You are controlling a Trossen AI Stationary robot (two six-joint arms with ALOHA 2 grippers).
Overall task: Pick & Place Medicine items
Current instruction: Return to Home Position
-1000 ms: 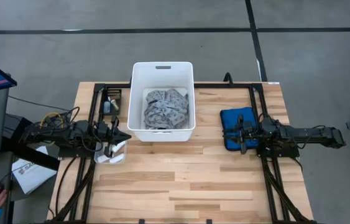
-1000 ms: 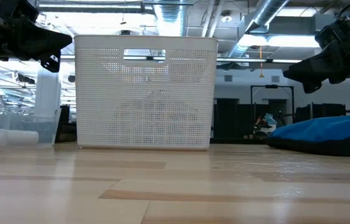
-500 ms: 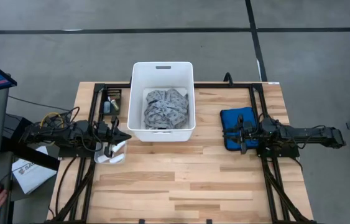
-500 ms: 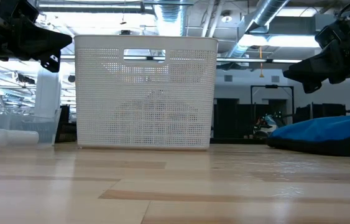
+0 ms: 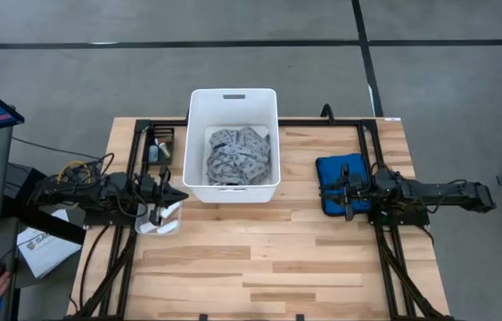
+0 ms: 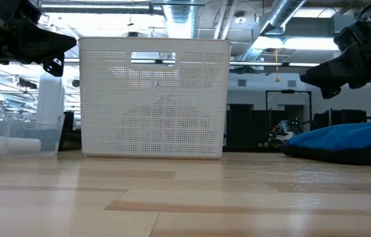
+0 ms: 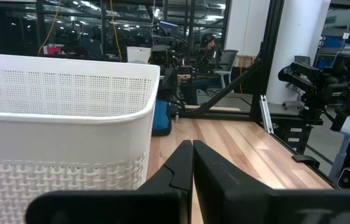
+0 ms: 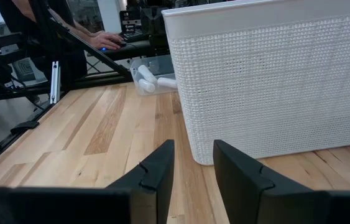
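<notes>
Medicine items point(image 8: 151, 81): white tubes lying on their sides in a small clear tray point(image 6: 50, 135) on the left half of the table point(image 5: 259, 259), just beside the front left corner of the white bin point(image 5: 233, 100). I can make out three tubes in the right wrist view. The vials are too small for me to tell.

Left gripper point(image 7: 191, 149): fingers pressed together with nothing between them, poised above the tray and close to the bin's wall.

Right gripper point(image 8: 193, 149): fingers a little apart and holding nothing, hovering over the blue pouch point(image 5: 329, 169) on the right side of the table and pointing toward the bin.

Grey patterned cloth point(image 5: 239, 156): bunched inside the bin, with neither arm touching it.

Step in hand, as I judge it: bringing both arms to rest, with the placing apparently done. To do this well, I would:

- draw the left arm back along its own line, with its fingers closed, lifting it before any swing so that it clips neither the tray rim nor the bin wall;
- raise the right arm clear of the pouch before retracting it, so that the fabric is not dragged;
- move slowly, since the light tray could slide at a slight knock.
</notes>
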